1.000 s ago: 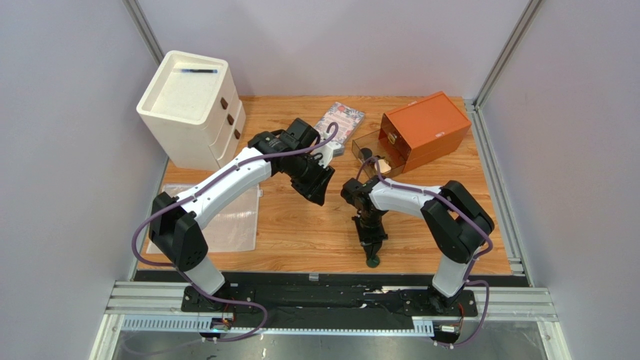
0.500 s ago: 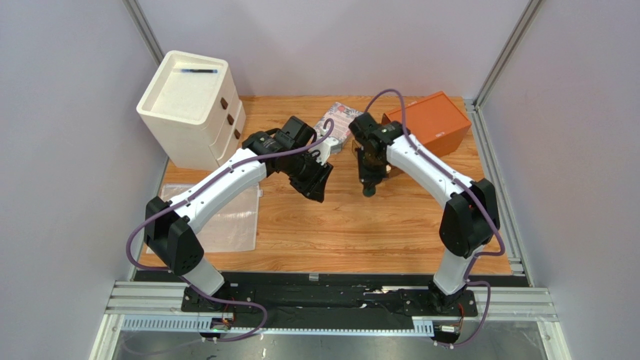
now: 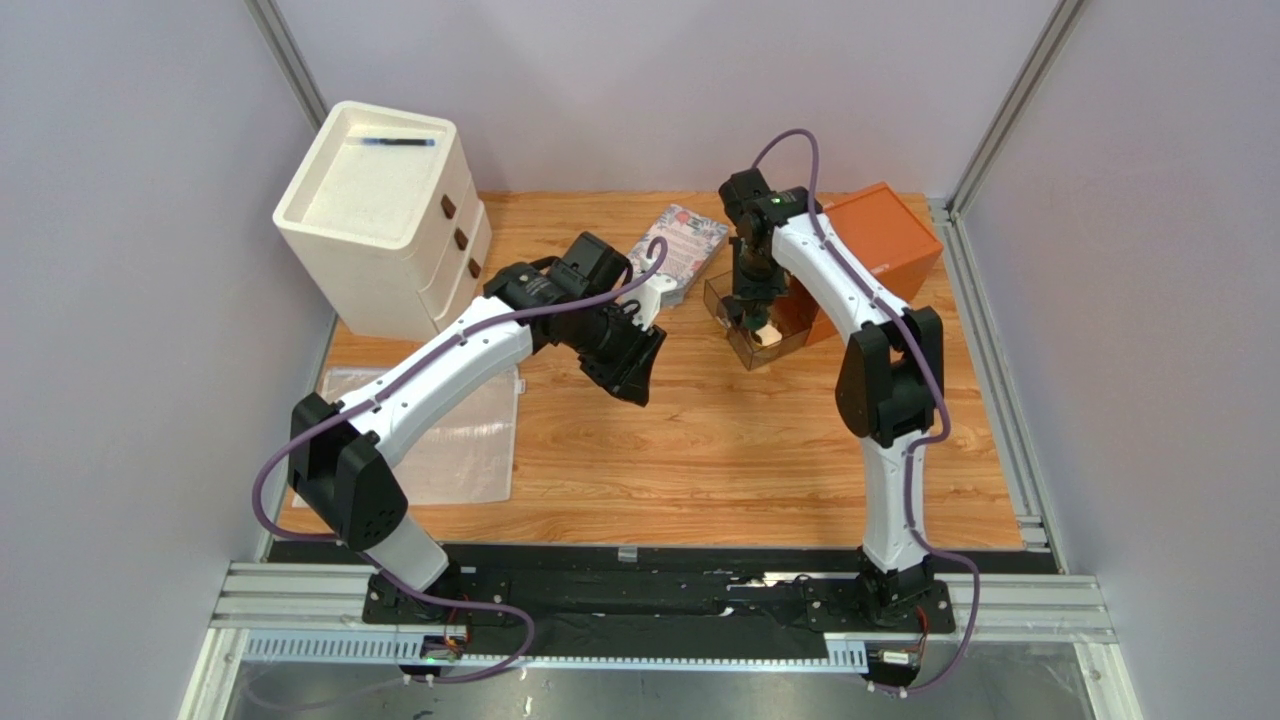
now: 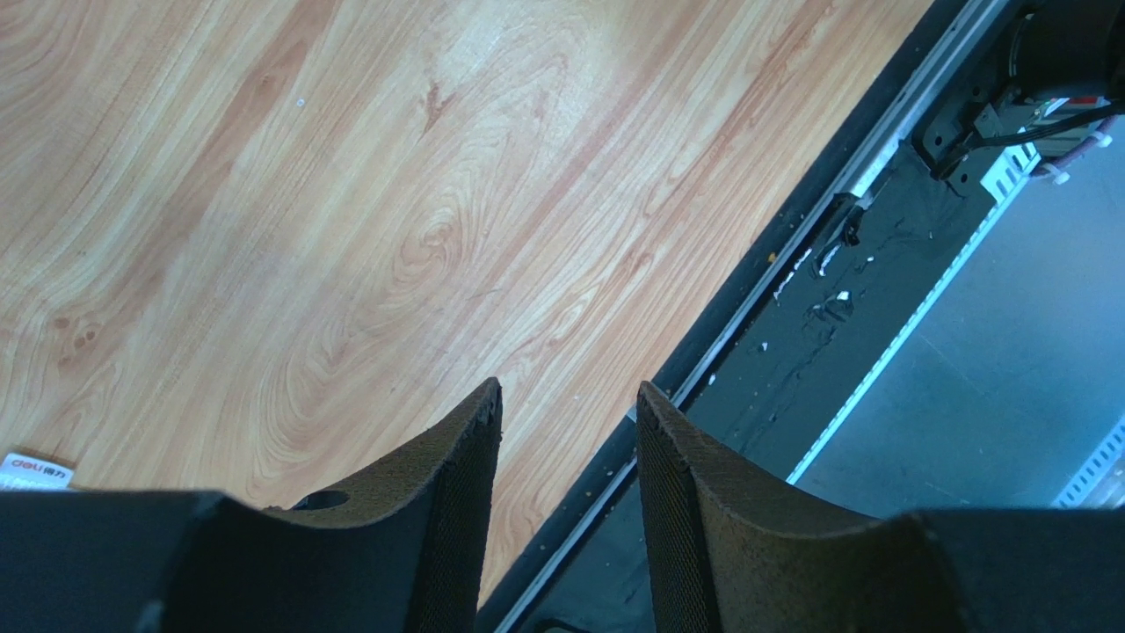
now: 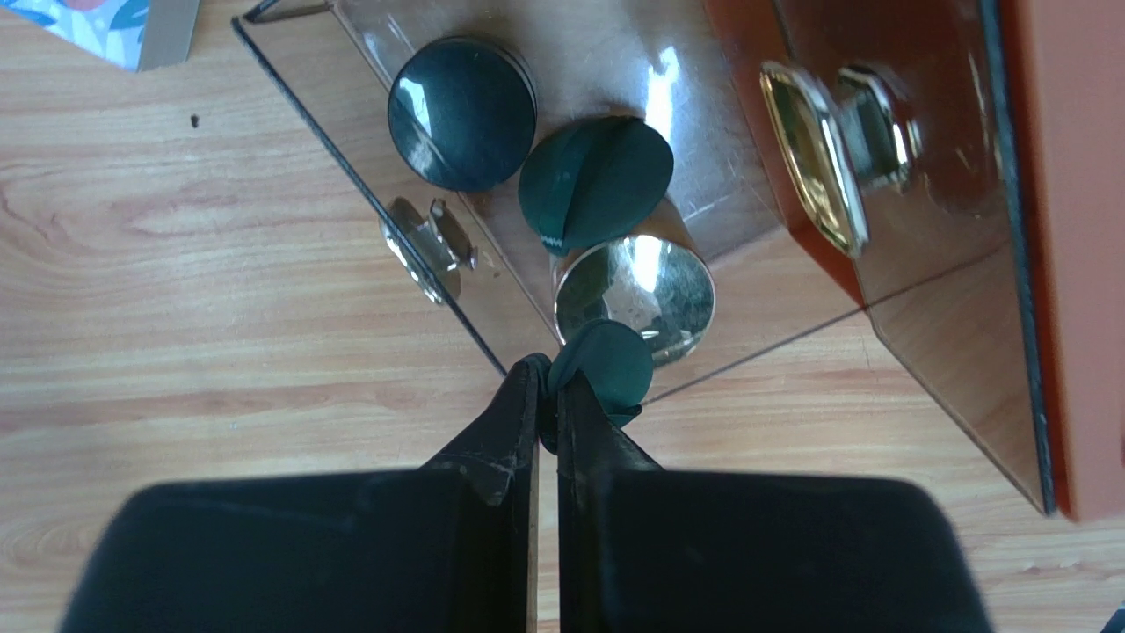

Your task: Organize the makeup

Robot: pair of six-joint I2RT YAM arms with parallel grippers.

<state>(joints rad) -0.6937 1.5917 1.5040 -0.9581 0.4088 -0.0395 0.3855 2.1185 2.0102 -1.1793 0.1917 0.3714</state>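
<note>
My right gripper [image 5: 545, 376] is shut on the edge of a flat dark-green disc [image 5: 610, 369] and holds it over the clear drawer [image 5: 346, 116] pulled out of the orange box [image 3: 864, 240]. Inside the drawer lie a black round jar [image 5: 461, 112], a second dark-green disc [image 5: 597, 185] and a gold-rimmed compact [image 5: 637, 290]. My left gripper [image 4: 565, 402] hangs open above bare wood near the table's middle [image 3: 631, 383], with nothing between its fingers.
A white drawer cabinet [image 3: 383, 210] stands at the back left with a thin black pen [image 3: 398, 143] on top. A floral booklet [image 3: 684, 240] lies just left of the drawer. A clear plastic sheet [image 3: 451, 443] lies at the left front.
My right arm has swung from the table's near edge to the far side, carrying the green disc to the clear drawer. The left arm has hardly moved.
</note>
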